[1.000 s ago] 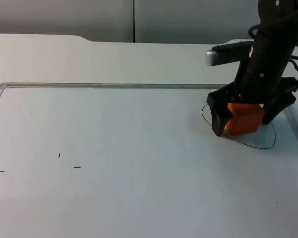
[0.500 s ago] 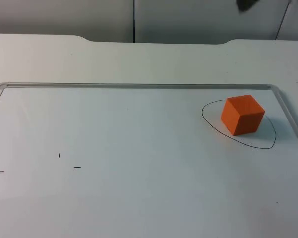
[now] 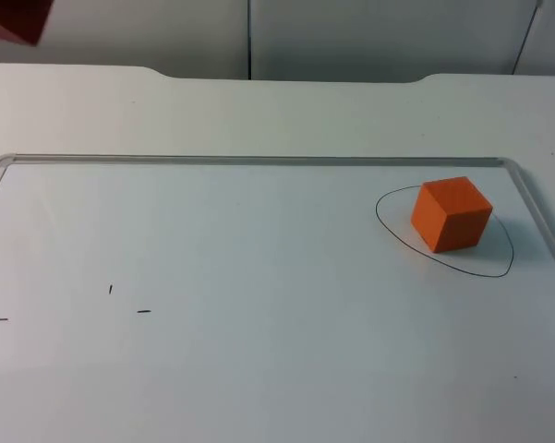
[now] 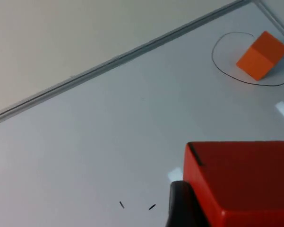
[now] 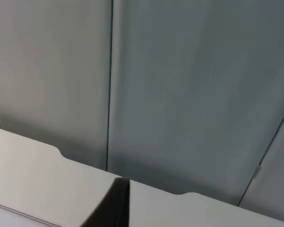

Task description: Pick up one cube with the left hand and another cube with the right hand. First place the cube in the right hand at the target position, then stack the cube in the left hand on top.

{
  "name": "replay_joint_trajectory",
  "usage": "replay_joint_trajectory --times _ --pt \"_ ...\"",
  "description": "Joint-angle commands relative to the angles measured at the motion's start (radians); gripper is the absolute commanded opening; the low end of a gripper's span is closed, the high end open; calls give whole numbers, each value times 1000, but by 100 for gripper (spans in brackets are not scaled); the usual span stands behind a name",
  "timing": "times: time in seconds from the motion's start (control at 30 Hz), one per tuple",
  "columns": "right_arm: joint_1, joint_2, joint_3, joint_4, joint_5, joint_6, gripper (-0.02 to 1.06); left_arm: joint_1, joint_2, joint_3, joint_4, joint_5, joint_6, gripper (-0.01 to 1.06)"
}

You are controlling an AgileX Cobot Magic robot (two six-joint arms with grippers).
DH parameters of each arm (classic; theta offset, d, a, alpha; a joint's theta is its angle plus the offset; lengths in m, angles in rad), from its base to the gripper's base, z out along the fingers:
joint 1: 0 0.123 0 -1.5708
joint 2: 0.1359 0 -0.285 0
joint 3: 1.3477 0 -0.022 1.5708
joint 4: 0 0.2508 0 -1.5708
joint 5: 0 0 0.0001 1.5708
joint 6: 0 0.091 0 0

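The white table top (image 3: 277,101) is backed by the grey partition wall (image 3: 369,37), and most of it is covered by a whiteboard sheet (image 3: 259,305) with a raised pale edge. On that sheet, toward three o'clock in the top view, a hand-drawn oval outline (image 3: 388,235) is marked as the target position. The orange cube (image 3: 452,214) is seen resting inside this outline, upright on the sheet and free of any gripper, so the first placement is judged complete.

The red cube (image 4: 241,182) is held by the left gripper (image 4: 179,208): one black finger is pressed against the cube's side, and the other finger is hidden behind the cube, so the grip is taken as closed on it. In the top view a corner of this cube (image 3: 17,18) is seen up at about ten o'clock, well apart from the target. A few small dark pen marks (image 3: 143,311) are scattered at eight o'clock.

The right gripper (image 5: 114,205) is pointed at the wall, apparently waiting; whether its fingers are open or closed cannot be told.

The stacking step is judged to be in hand. The red cube must be carried across toward three o'clock, squared over the orange cube, lowered onto its top face and then released.
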Motion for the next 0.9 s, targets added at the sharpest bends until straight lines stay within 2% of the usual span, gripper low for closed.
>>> replay_joint_trajectory --times 0.0,0.1,0.27,0.33,0.43,0.47,0.6,0.77,0.87 --pt "4 -44 2 -4 48 -9 105 -20 37 -18 -54 -23 47 8" --pt "4 -70 4 -4 88 -9 105 -60 104 -63 -52 -23 48 8" --pt "4 -90 4 -4 160 -7 105 -197 298 -242 -30 -13 51 8" --pt "4 -90 4 -4 176 -7 105 -220 344 -276 -26 -5 51 8" --pt "4 -90 4 -4 208 -14 105 -308 497 -406 -6 -1 51 8" --pt "4 -90 4 -4 208 -14 105 -308 497 -406 -6 -1 51 8" --pt "4 -124 4 -4 211 -26 105 -370 660 -546 -4 2 75 8" --pt "4 -173 4 -4 213 -33 105 -395 758 -621 -11 -5 107 8" --pt "4 -237 4 -4 250 -33 105 -411 850 -703 -41 2 159 8"
